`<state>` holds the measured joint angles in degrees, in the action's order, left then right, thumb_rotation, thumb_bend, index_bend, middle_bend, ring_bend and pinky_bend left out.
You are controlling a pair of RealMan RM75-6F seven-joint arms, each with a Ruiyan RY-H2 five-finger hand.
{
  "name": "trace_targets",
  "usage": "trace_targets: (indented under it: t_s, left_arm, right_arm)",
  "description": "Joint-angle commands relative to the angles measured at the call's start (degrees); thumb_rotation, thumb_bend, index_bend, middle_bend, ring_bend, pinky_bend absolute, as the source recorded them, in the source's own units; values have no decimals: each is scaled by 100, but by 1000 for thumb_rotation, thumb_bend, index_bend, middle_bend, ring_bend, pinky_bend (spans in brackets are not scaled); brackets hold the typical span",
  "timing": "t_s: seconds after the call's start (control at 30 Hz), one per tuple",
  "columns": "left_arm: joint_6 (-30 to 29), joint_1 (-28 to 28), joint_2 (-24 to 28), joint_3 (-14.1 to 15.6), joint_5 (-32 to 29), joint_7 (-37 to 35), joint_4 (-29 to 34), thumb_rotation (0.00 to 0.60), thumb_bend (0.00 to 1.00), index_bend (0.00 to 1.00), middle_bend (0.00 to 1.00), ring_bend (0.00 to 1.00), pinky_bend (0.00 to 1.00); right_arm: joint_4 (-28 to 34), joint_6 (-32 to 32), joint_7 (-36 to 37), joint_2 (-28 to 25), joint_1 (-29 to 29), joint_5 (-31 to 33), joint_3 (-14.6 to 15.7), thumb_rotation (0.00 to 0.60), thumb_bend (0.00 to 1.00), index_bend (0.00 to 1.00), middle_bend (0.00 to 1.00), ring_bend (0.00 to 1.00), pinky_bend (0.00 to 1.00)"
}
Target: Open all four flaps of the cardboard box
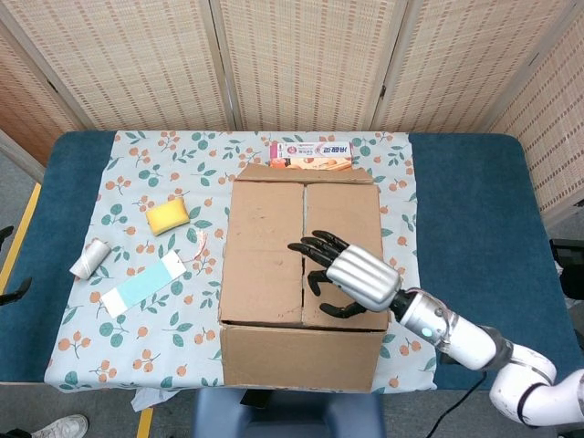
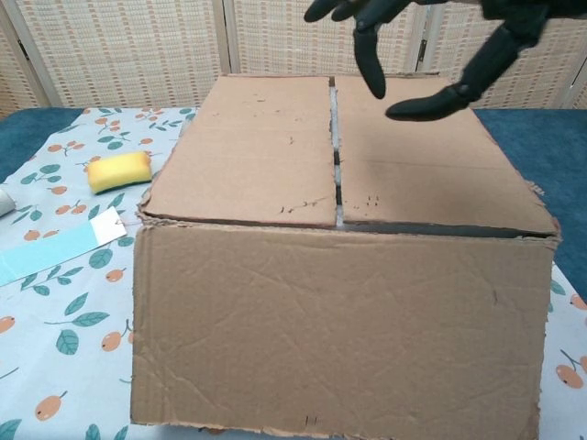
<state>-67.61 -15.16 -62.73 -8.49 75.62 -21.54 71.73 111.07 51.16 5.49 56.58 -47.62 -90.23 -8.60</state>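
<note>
box [image 1: 301, 274] at frame centre on the tabletop [image 1: 474, 210], two top flaps lying flat and meeting at a middle seam, near flap hanging down the front. right hand [image 1: 351, 274] hovers over the right flap, fingers spread, holding nothing. left hand partly visible at the left edge.

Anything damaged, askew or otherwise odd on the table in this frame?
Only wear on the brown cardboard box: its right top flap has a ragged, torn right edge, and its front is creased. The right hand hovers open above the flaps. Nothing is spilled.
</note>
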Motion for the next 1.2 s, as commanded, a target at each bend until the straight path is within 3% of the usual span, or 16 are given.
trace_targets:
  t_s: [0.03, 0.13, 0.33, 0.63, 1.03, 1.2]
  left_arm:
    - [41, -4, -3, 2, 2, -146, -61, 600, 394, 0, 150, 87, 0]
    - [87, -16, -2, 13, 22, -254, -114, 600, 394, 0, 150, 87, 0]
    - [138, -49, -53, 8, -36, -103, -161, 600, 394, 0, 150, 87, 0]
    - [228, -71, -61, -3, -83, -188, -217, 600, 394, 0, 150, 87, 0]
    - [294, -87, -60, 14, -3, -564, -384, 600, 395, 0, 150, 86, 0]
    - [286, -86, -56, 17, 25, -672, -426, 600, 395, 0, 150, 85, 0]
  right_arm:
    - [-300, -404, -959, 506, -411, 671, -363, 468, 375, 540, 61, 3, 0]
    - [-494, -450, -1549, 676, -533, 832, -392, 440, 341, 540, 51, 0, 0]
    - [-658, -695, -2402, 864, -760, 1403, -396, 278, 223, 547, 24, 0, 0]
    - [-1125, -731, -2589, 1205, -1019, 1549, -474, 262, 206, 689, 50, 0, 0]
    - [-1734, -1152, -2398, 1665, -1399, 1612, -376, 243, 202, 697, 19, 0, 0]
    - [-1861, -1315, -2428, 1740, -1516, 1699, -316, 242, 192, 647, 0, 0, 0]
